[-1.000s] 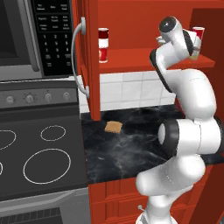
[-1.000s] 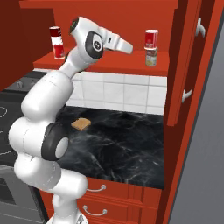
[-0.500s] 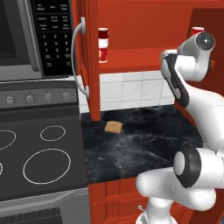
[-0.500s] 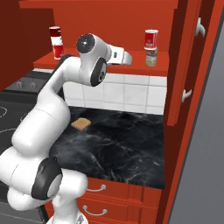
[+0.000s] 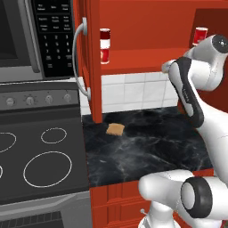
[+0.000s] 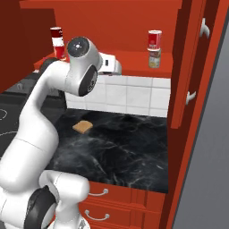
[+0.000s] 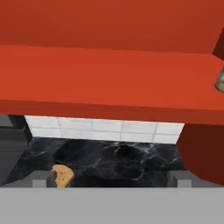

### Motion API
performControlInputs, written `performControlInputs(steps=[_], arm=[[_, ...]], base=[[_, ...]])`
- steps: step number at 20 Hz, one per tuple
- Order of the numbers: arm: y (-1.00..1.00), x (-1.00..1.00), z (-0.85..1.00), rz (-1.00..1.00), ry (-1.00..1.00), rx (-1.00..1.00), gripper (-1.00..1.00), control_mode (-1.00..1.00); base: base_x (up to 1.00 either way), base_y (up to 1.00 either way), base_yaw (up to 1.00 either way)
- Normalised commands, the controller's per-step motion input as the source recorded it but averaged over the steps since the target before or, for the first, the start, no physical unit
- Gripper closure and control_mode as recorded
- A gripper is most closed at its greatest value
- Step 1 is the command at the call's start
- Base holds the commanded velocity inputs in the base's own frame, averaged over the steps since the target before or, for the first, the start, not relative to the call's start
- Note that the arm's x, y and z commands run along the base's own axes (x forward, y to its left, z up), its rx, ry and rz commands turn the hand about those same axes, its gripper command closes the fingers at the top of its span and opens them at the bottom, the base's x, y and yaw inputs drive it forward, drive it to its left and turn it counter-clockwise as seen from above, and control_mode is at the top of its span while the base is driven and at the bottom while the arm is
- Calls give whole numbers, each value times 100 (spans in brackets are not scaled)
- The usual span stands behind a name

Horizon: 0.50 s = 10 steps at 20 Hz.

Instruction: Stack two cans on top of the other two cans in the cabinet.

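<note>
Your pincer (image 7: 112, 178) stands open and empty, fingers wide, just off the front edge of the flat red shelf board (image 7: 109, 78) of the red wall cupboard (image 6: 134, 27). Both stacks look built: red-and-white tin on red-and-white tin (image 5: 104, 46) at the shelf's left end, red-and-white tin (image 6: 154, 39) on the olive-labelled tin (image 6: 154, 58) toward its right end. Judge the task finished. Tan bread slice (image 6: 82, 126) lies on the black marble counter (image 6: 129, 147), near its back-left corner.
</note>
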Motion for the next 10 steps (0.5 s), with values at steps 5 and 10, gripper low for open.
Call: performControlInputs(steps=[5,10], arm=[[35,-61,-9,0,17,4,-100,-100],[20,-60,-23,0,8,9,-100,-100]], base=[[0,0,0],[0,0,0]])
